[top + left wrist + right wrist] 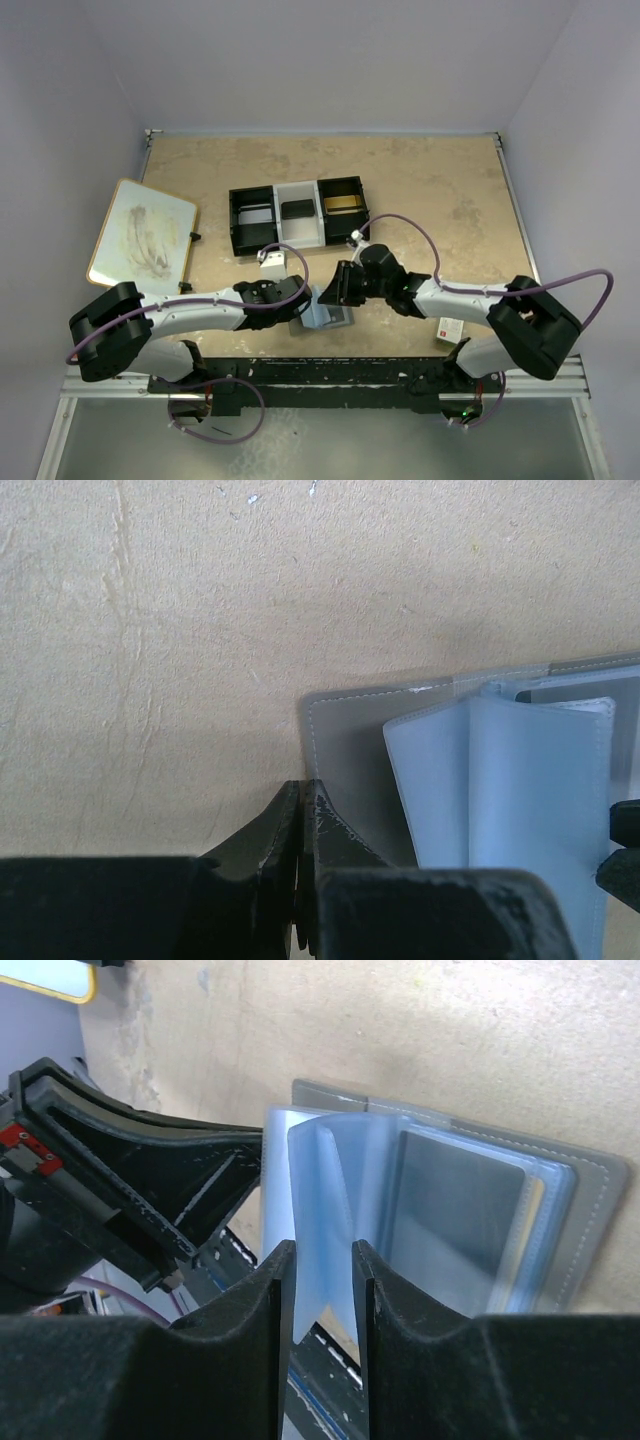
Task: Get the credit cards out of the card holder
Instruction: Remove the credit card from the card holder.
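The card holder (330, 314) lies open near the table's front edge, grey outer panel down (345, 745), with pale blue plastic sleeves (520, 780) standing up from it. My left gripper (306, 308) (302, 786) is shut, its tips pressing on the grey panel's left edge. My right gripper (338, 290) (322, 1250) has its jaws apart, one on each side of an upright blue sleeve (320, 1190). A dark credit card (455, 1210) shows inside a clear sleeve lying flat on the card holder (595, 1200).
A black-and-white three-compartment tray (232, 222) stands behind the grippers. A white board with a yellow rim (143, 235) lies at the left. A small white-and-red box (449, 330) sits by the right arm. The black front rail (320, 375) runs just below the card holder.
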Tool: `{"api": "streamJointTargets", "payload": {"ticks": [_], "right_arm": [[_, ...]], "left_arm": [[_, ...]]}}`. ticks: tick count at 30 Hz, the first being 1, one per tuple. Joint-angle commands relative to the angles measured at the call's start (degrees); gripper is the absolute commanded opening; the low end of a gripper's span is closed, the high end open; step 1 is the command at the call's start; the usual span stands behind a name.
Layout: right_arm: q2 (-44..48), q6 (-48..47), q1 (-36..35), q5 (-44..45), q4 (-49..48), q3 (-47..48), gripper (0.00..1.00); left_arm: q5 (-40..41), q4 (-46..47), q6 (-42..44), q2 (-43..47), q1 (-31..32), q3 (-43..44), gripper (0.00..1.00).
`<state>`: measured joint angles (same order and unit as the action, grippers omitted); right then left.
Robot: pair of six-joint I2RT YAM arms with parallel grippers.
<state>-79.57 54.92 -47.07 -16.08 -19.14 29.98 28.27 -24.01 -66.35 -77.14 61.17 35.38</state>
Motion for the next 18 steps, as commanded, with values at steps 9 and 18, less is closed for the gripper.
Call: {"api": "streamJointTargets", "payload": {"ticks": [9, 18], "right_arm": [[-4.2, 0.8, 0.1, -5.0, -8.0, 1.2, 0.35], [-6.7, 0.7, 0.1, -8.3, -11.1, 2.1, 0.37]], "left_arm": [[0.4, 0.4, 0.5, 1.2, 0.0, 1.9, 0.00], [0.8, 0.3, 0.4, 1.3, -0.1, 2.1, 0.00]]}}
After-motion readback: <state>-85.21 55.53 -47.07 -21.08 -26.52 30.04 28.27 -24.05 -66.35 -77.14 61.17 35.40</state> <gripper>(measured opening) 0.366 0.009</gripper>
